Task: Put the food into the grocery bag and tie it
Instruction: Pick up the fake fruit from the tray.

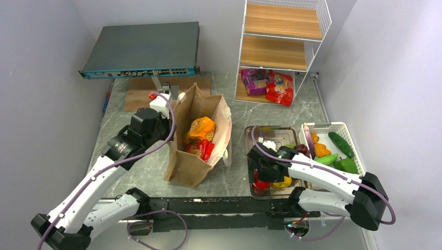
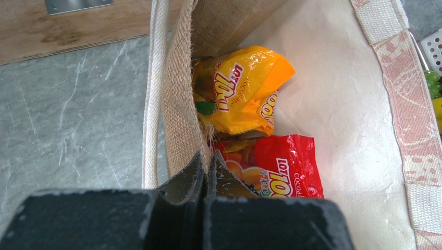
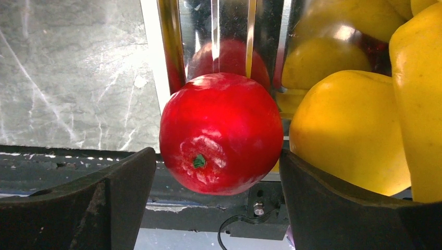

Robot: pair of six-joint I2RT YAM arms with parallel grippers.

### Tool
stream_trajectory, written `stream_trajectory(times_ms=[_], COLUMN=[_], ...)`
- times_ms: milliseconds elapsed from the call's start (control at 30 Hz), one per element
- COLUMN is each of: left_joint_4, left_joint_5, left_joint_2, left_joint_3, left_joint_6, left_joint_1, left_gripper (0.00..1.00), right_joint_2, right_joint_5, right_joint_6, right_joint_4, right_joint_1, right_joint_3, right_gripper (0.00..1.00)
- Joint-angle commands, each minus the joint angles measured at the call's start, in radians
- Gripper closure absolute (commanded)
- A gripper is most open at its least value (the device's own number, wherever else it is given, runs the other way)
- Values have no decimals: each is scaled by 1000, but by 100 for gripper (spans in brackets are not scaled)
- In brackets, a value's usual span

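Bag: 1 large brown woven grocery bag (image 1: 185, 164) stands open on the grey marbled tabletop (image 1: 232, 182). Inside it are 2 glossy snack packets: 1 orange packet (image 2: 240, 88) and 1 red packet (image 2: 276, 166).

Left jaws are pinched shut on the bag's left wall, beside its cream rope handle (image 2: 151, 94).

Right of the bag: 1 steel tray (image 1: 272, 130) with 1 round red apple (image 3: 221, 133) against yellow fruit (image 3: 349, 130). Right jaws stand wide, one each side of the apple, not gripping.

Behind the bag, in the white wire rack (image 1: 323, 21): 1 purple packet (image 1: 254, 80), 1 further red packet (image 1: 280, 87).
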Motion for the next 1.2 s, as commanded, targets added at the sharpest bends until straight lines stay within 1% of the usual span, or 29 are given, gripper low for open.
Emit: stream_trajectory(times_ms=[0,267,467,533,700,767,867,1000,1167], left_joint_4=[104,104,106,106,106,106,108,105,104], left_joint_5=[-15,-21,-14,-11,-10,-10,-12,-9,-1], left_joint_2=[-25,-27,-29,-28,-27,-29,-30,-25,-23], left_joint_3=[10,12,11,10,10,11,9,12,13], left_joint_6=[19,19,19,18,19,19,20,22,21], left_joint_1=[8,10,14,16,17,18,18,21,24], left_gripper=[100,100,100,100,100,100,100,100,100], right_joint_2=[26,45,56,67,95,104,110,99,96], right_joint_5=[3,26,66,72,76,73,67,74,100], right_joint_6=[5,25,56,60,65,63,56,47,33], right_joint_4=[55,72,94,104,139,151,160,155,126], right_joint_1=[8,8,6,7,8,7,7,8,9], right_joint_3=[-8,-17,-31,-36,-48,-52,-51,-26,49], right_gripper=[11,11,6,4,5,7,14,27,34])
